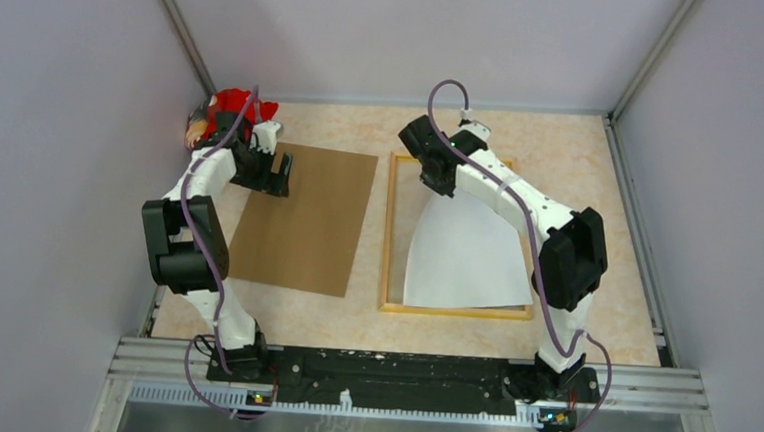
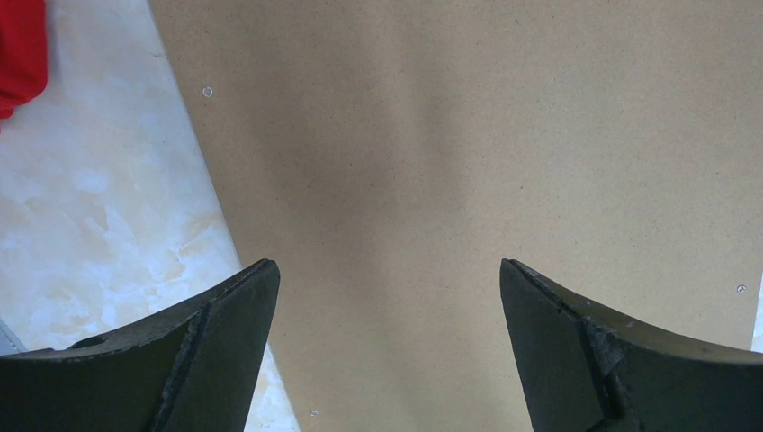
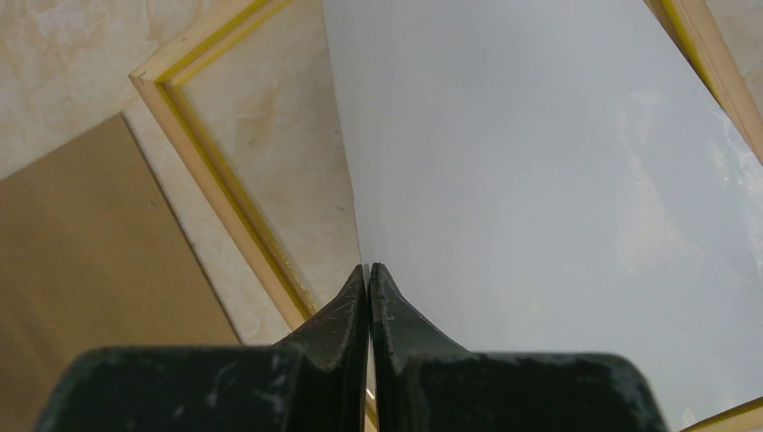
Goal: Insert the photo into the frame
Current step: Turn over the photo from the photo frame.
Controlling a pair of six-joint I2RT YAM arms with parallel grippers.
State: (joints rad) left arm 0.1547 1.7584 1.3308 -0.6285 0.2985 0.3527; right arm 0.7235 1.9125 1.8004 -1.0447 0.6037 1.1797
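Over the frame (image 3: pixel 225 193), the right pincer (image 3: pixel 369 270), clamped on the photo (image 3: pixel 540 180), should lower its raised edge flat inside the rails, while the left pincer (image 2: pixel 387 265) gapes wide.

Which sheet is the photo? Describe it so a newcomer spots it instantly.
Start at the marble-patterned table and go to its right half, where the wood-coloured frame lies flat. The photo is the plain white sheet inside that frame, curling up towards the right tool, which is shut on its edge. Unlike the brown backing board to the left, it is white and bendy.
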